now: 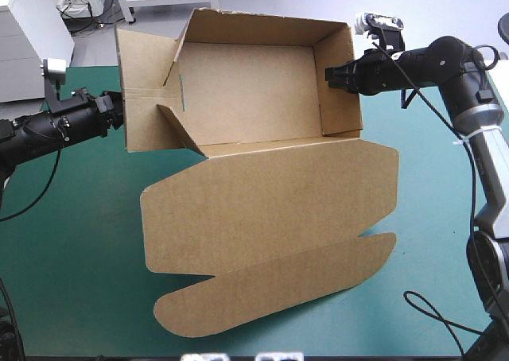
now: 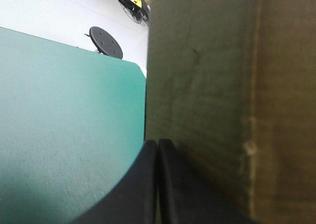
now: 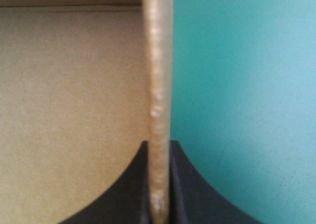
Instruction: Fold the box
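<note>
Left fingers (image 2: 143, 184) are shut against the outside of a flap; right fingers (image 3: 183, 199) pinch one wall of the box (image 1: 254, 98).

Brown board of the box (image 1: 270, 194): matt, papery, faintly fibrous, with pressed crease lines. Shows a paler, slightly lumpy cut edge where pinched between the right jaws. Teal-green counter cover (image 1: 71, 281): smooth and matt, with a soft sheen and fine scuffs up close. Black jaws: smooth, dull, plastic-looking.
</note>
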